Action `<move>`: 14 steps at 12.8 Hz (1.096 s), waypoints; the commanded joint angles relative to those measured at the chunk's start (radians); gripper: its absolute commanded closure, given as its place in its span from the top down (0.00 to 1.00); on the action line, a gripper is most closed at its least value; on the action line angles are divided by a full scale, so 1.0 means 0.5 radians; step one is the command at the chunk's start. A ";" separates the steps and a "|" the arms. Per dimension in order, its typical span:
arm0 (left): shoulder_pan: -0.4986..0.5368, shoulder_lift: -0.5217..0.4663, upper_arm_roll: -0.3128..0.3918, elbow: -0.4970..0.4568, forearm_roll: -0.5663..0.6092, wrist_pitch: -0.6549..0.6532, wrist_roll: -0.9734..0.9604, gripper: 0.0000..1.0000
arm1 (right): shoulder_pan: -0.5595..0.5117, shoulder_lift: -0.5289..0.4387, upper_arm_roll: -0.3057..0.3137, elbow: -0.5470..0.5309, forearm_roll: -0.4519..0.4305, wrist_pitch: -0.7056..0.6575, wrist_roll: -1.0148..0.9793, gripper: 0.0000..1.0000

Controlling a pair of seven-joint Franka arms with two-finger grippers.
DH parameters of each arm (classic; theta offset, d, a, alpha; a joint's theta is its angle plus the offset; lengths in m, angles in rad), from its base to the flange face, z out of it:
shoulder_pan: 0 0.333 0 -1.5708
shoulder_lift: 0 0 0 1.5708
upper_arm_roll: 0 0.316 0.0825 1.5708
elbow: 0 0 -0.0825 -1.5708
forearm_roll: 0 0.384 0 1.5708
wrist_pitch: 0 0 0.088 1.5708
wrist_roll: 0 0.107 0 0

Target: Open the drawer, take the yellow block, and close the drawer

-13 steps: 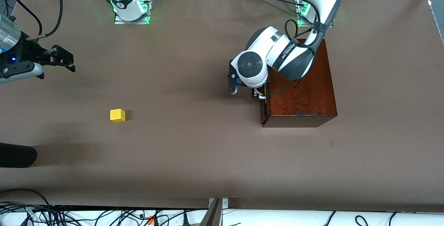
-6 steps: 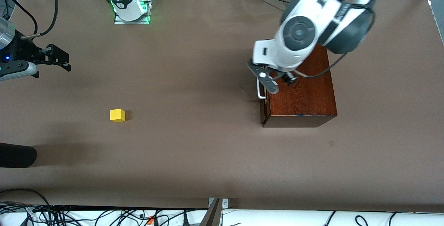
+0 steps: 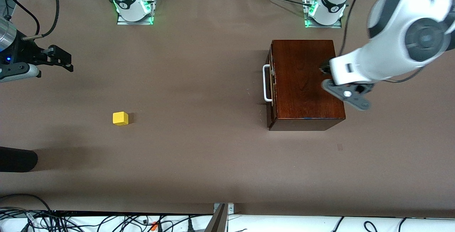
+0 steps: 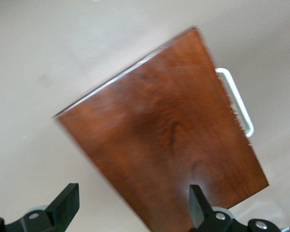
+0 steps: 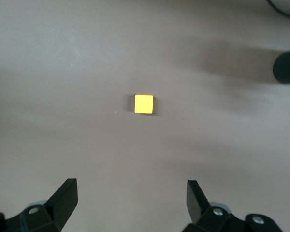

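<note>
The mahogany box [image 3: 305, 82] [image 4: 164, 145] stands on the table with its drawer [image 3: 271, 82] pushed in and its white bar handle [image 3: 266, 83] [image 4: 239, 104] uncovered. My left gripper [image 3: 344, 89] [image 4: 133, 193] hangs open and empty over the edge of the box toward the left arm's end, away from the handle. The yellow block [image 3: 120, 118] [image 5: 144, 104] lies alone on the table toward the right arm's end. My right gripper [image 3: 67, 60] [image 5: 131, 187] hovers open and empty above the table, short of the block.
A dark rounded object [image 3: 17, 159] [image 5: 286, 65] juts in at the table's edge, nearer the front camera than the block. The two arm bases [image 3: 133, 8] [image 3: 325, 9] stand along the table's top edge. Brown tabletop stretches between block and box.
My left gripper has left the drawer handle, risen and swung over the box toward the left arm's end. The right gripper has barely moved. Block and box have not moved.
</note>
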 commanded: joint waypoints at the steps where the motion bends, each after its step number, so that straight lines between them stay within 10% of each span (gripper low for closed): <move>1: 0.103 -0.298 0.014 -0.312 -0.018 0.206 -0.168 1.00 | -0.012 0.014 0.010 0.049 -0.009 -0.061 0.070 1.00; 14: 0.186 -0.636 0.100 -0.685 0.006 0.428 -0.767 1.00 | -0.009 0.018 0.013 0.052 -0.003 0.037 0.064 1.00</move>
